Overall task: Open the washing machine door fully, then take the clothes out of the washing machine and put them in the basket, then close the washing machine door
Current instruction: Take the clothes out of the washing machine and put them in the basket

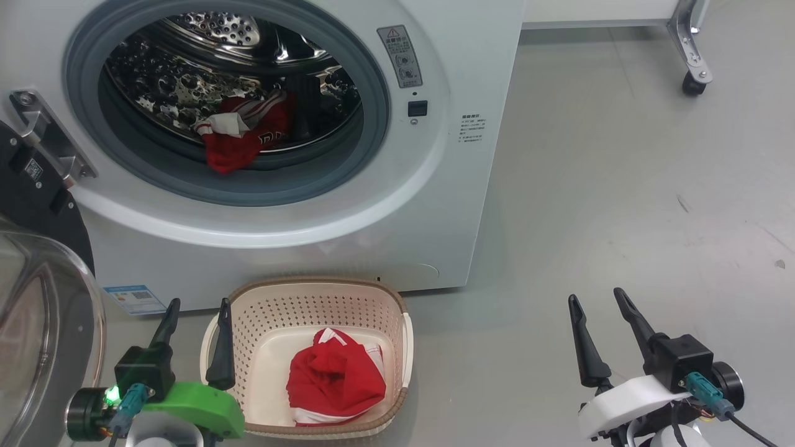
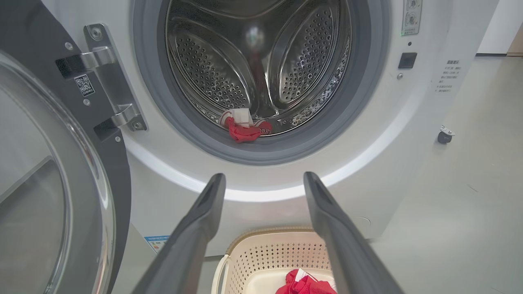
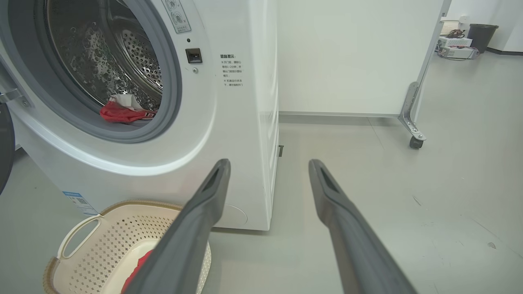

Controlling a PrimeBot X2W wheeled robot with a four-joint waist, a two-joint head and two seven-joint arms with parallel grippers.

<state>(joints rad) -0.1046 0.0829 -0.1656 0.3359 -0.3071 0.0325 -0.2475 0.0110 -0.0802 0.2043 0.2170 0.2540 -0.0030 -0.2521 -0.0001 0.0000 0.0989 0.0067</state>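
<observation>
We see the washer (image 1: 435, 186), its door (image 1: 43, 310) swung open at left. One red garment (image 1: 242, 133) lies at the front lip of the drum (image 1: 186, 81); a red bundle (image 1: 335, 379) sits in the basket (image 1: 310, 287) on the floor (image 1: 621, 186) below. Our left end effector (image 1: 199, 302) and right end effector (image 1: 594, 295) gape wide, empty.

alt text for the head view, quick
A white washing machine, door open, holds one red garment in its drum; another red garment lies in the cream basket below it. The left hand and right hand hover open and empty.
</observation>
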